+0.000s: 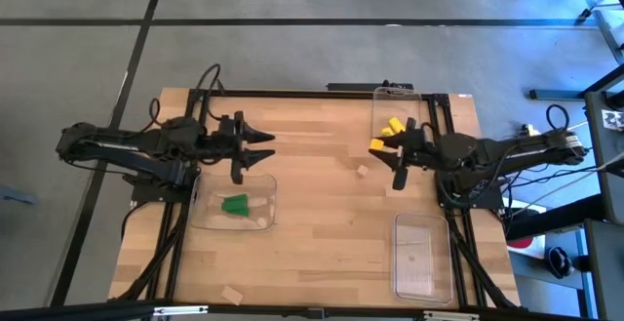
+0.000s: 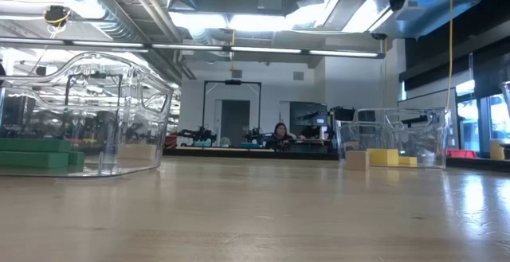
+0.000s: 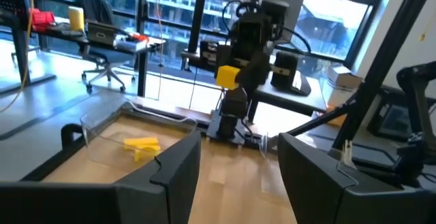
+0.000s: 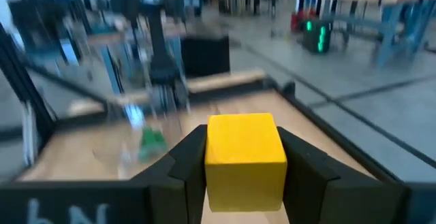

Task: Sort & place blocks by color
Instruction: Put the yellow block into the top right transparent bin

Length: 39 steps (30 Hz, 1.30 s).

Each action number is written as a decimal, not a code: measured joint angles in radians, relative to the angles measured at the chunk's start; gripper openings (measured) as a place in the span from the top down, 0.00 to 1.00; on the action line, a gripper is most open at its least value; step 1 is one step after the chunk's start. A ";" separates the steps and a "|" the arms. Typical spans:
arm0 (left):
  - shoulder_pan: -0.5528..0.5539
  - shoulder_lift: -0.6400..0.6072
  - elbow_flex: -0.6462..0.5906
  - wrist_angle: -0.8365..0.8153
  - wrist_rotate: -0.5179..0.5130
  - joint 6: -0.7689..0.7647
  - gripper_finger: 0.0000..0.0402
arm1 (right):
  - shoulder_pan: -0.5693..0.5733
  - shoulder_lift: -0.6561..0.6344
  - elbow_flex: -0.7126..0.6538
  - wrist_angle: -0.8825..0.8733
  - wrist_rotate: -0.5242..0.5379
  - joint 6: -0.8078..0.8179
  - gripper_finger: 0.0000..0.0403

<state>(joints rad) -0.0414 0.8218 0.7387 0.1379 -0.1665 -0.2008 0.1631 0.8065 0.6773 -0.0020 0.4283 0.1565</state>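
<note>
Right end effector (image 4: pixel 245 157) clamped on yellow block (image 4: pixel 245 157), its underside hidden; left end effector (image 3: pixel 238 159) apart.

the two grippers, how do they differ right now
The right gripper has its jaws shut on a yellow block, held up near the tray of yellow blocks. The left gripper carries nothing, its jaws apart, above the edge of the tray with green blocks. Both are dark, two-fingered, and point toward the table's middle.

We hold our right gripper (image 1: pixel 380 145) raised, fingers clamped on a yellow block (image 4: pixel 245 157); our left gripper (image 1: pixel 265 148) hovers opposite, fingers parted, nothing between them.
</note>
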 joint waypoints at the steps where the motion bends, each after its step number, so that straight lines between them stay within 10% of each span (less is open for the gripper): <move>1: 0.000 -0.002 0.000 0.003 0.000 0.000 0.54 | 0.000 -0.007 -0.023 0.046 0.000 0.000 0.66; 21: 0.000 0.001 0.000 0.007 -0.005 -0.008 0.54 | -0.001 -0.006 -0.052 0.095 0.029 0.003 0.66; 28: 0.000 0.001 0.000 0.014 -0.014 -0.032 0.54 | -0.095 0.047 0.116 -0.286 0.325 0.238 0.66; 33: 0.000 0.001 0.000 0.014 -0.032 -0.033 0.54 | -0.351 0.164 0.328 -0.812 0.170 0.393 0.66; 39: 0.000 0.001 0.000 0.014 -0.031 -0.034 0.54 | -0.667 0.317 0.308 -0.974 -0.241 0.373 0.66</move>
<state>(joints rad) -0.0414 0.8227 0.7387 0.1518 -0.1978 -0.2344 -0.5035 1.1239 0.9856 -0.9763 0.1876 0.5292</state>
